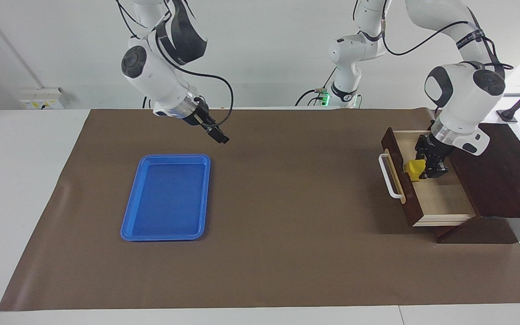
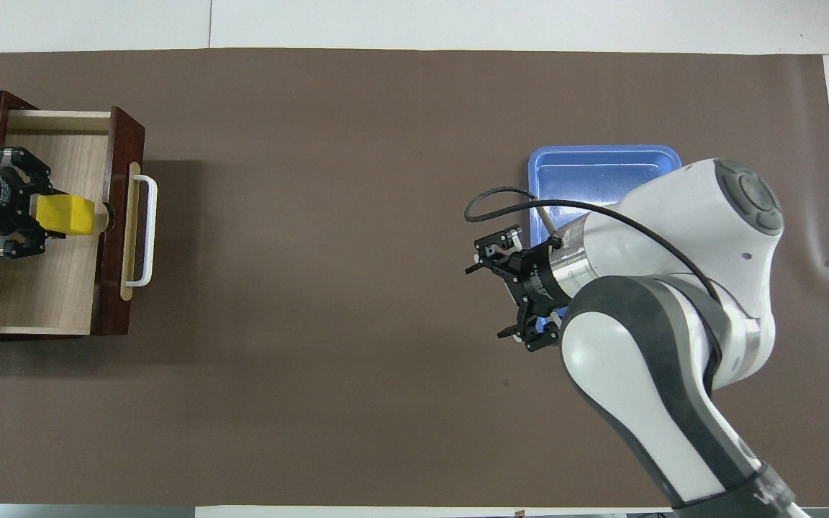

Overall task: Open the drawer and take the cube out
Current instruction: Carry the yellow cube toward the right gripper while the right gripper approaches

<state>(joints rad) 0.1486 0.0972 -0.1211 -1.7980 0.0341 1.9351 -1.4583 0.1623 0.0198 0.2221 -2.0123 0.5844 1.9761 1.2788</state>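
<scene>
The drawer (image 1: 427, 180) stands pulled open at the left arm's end of the table, and inside it the left gripper (image 1: 424, 169) is clamped on the yellow cube (image 1: 414, 169), just inside the drawer's front (white handle facing out). The right gripper (image 2: 504, 291), fingers spread and holding nothing, hangs over the brown mat (image 1: 287, 203) beside the blue tray (image 1: 167, 196).

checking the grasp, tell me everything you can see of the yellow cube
The cube is a small, bright yellow solid block with flat faces and crisp edges, smooth like plastic or painted wood. It sits inside the open drawer, close against the inside of the drawer's front panel. The left end effector is shut on it, with black fingers on two opposite sides. Whether it rests on the drawer floor or is just lifted cannot be told.
</scene>
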